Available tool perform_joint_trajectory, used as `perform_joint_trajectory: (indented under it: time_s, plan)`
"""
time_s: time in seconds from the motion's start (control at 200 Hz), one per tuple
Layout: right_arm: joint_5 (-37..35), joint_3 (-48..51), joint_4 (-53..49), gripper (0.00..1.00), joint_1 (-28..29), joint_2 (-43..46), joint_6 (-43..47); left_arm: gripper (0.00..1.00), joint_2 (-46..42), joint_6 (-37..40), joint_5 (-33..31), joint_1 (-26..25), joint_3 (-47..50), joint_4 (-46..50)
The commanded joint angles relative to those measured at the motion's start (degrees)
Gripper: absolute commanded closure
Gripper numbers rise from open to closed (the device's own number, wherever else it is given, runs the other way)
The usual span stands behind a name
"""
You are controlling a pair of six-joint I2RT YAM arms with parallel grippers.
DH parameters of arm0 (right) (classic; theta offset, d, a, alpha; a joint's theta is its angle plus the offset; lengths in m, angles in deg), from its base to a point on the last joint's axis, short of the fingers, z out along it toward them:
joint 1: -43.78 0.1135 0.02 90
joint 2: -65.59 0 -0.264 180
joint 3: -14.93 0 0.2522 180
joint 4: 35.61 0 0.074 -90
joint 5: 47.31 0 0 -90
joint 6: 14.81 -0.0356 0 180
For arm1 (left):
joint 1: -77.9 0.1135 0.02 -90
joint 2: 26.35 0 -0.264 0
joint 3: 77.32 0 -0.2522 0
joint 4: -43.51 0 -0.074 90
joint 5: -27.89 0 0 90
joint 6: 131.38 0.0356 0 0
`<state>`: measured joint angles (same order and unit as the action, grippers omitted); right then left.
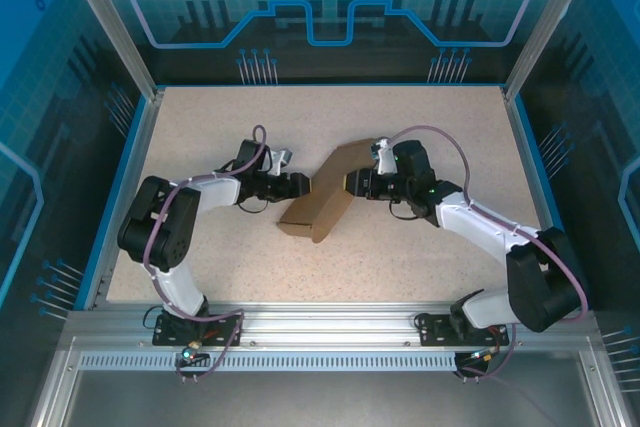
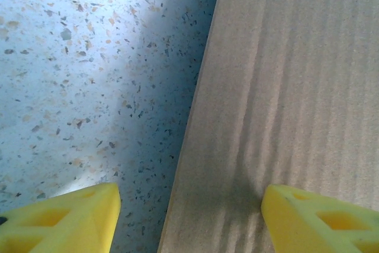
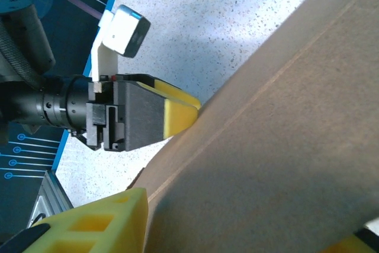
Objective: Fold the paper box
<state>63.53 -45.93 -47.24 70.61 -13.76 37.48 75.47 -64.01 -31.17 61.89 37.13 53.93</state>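
The paper box (image 1: 325,197) is a brown corrugated cardboard piece, partly folded, standing tilted on the table's middle between both arms. My left gripper (image 1: 303,186) is at its left side and is open. In the left wrist view the box's panel (image 2: 284,87) runs between the yellow fingers of the left gripper (image 2: 189,205), one finger over the cardboard and one over bare table. My right gripper (image 1: 350,185) is at the box's right side. Cardboard (image 3: 284,146) fills the gap between the fingers of the right gripper (image 3: 249,223). Across it, the left gripper's yellow finger (image 3: 177,115) touches the box.
The speckled beige table (image 1: 200,137) has a blue rim and metal frame posts at its corners. An aluminium rail (image 1: 320,332) with both arm bases runs along the near edge. Open tabletop lies all round the box.
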Motion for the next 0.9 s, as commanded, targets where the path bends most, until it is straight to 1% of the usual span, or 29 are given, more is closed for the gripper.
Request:
perform_joint_trajectory:
  time_s: [0.0, 0.145, 0.16, 0.215, 0.375, 0.705, 0.79, 0.896]
  plan:
    - [2.0, -2.5, -1.6, 0.54, 2.8, -0.5, 1.2, 0.32, 2.3, -0.3, 4.5, -3.3, -1.1, 1.9]
    - [0.7, -3.0, -3.2, 0.54, 3.5, -1.6, 1.2, 0.32, 2.7, -0.3, 4.5, -3.4, -1.7, 2.2]
    - [0.6, -4.5, -3.4, 0.54, 3.6, -1.7, 1.2, 0.32, 2.7, -0.4, 4.5, -3.4, -1.7, 2.2]
    - [0.1, -5.3, -4.2, 0.53, 3.8, -2.4, 1.2, 0.32, 2.9, -0.2, 4.4, -3.4, -1.8, 2.3]
    - [-2.4, -7.1, -7.2, 0.56, 4.3, -4.8, 0.7, 0.31, 2.9, 0.4, 2.9, -3.4, -2.2, 3.5]
    - [-5.7, -8.6, -9.4, 0.60, 5.7, -7.7, 1.0, 0.29, 0.5, 1.1, -3.1, -2.9, -2.0, 5.4]
    - [-6.5, -8.7, -9.6, 0.61, 6.1, -8.3, 0.9, 0.28, -1.4, 0.8, -5.1, -2.6, -1.3, 5.4]
    - [-7.4, -8.6, -9.6, 0.61, 6.4, -8.5, 0.9, 0.27, -5.6, 0.5, -9.2, -1.9, 0.7, 4.7]
